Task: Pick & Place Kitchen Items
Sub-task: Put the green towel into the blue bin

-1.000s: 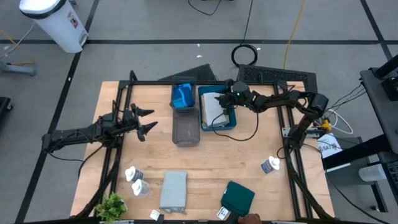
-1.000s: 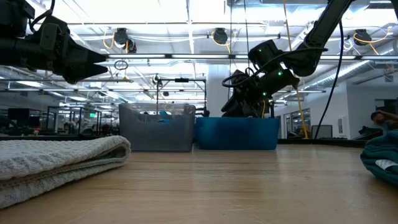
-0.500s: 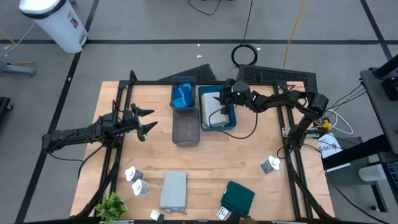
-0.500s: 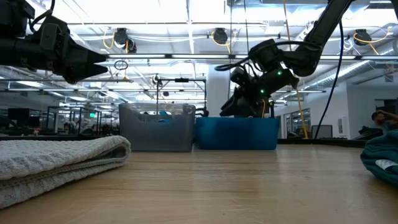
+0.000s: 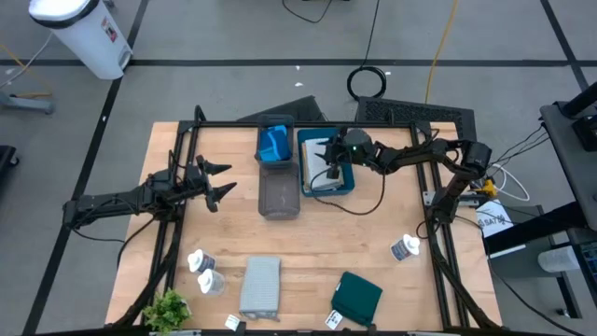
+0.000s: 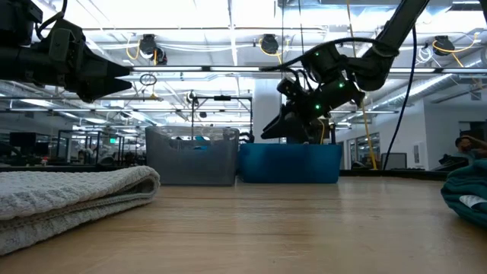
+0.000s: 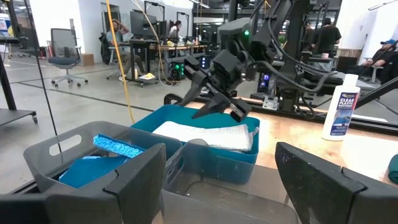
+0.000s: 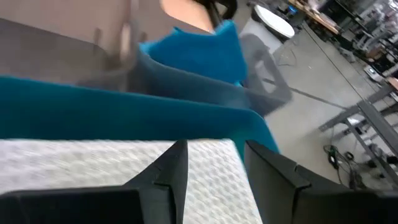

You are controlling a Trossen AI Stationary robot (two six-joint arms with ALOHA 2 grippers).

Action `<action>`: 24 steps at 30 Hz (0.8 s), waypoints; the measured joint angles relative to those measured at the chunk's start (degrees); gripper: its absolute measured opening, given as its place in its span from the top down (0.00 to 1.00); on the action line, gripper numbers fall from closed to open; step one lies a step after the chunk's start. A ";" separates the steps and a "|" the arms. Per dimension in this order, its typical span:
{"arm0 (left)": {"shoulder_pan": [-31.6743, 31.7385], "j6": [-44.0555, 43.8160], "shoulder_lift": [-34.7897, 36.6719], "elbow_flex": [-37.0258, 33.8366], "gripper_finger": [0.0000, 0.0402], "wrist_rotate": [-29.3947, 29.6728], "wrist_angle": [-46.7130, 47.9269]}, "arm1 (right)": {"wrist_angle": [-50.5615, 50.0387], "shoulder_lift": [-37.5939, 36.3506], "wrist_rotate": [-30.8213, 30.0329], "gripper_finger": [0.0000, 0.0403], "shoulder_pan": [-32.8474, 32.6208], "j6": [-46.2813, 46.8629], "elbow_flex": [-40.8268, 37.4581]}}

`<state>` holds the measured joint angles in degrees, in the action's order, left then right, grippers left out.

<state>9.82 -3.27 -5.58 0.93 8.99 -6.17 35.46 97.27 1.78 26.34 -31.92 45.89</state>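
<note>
1. A pale folded cloth lies inside the teal tray, filling most of its floor.
2. The right claw hangs just above that cloth with its fingers spread and nothing between them; in the right wrist view the cloth shows through the gap.
3. The grey tray stands just beside the teal tray, holding a bright-blue cloth at its far end; its near compartment looks bare.
4. The left claw hovers over open wood, well apart from both trays, its fingers released and holding nothing.
5. Along the tabletop's near edge lie one grey folded cloth and one dark teal cloth.
6. Three white bottles lie about: two near the plant, one by the right frame.
7. The tabletop's middle offers open room.
</note>
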 joint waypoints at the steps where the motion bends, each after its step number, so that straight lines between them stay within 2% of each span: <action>1: -0.02 0.00 0.00 0.00 0.23 0.00 0.00 | 0.06 0.00 0.00 0.68 -0.71 0.02 0.00; 15: -0.02 0.00 0.00 0.00 0.23 0.00 0.00 | 3.01 0.00 -0.17 0.68 -10.98 0.02 0.00; 24: -0.02 0.00 0.00 0.00 0.23 0.00 0.00 | 3.81 0.00 -0.17 0.68 -17.68 5.55 0.00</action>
<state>9.80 -3.27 -5.58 0.93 8.99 -6.17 39.27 97.27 1.61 8.66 -26.36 45.89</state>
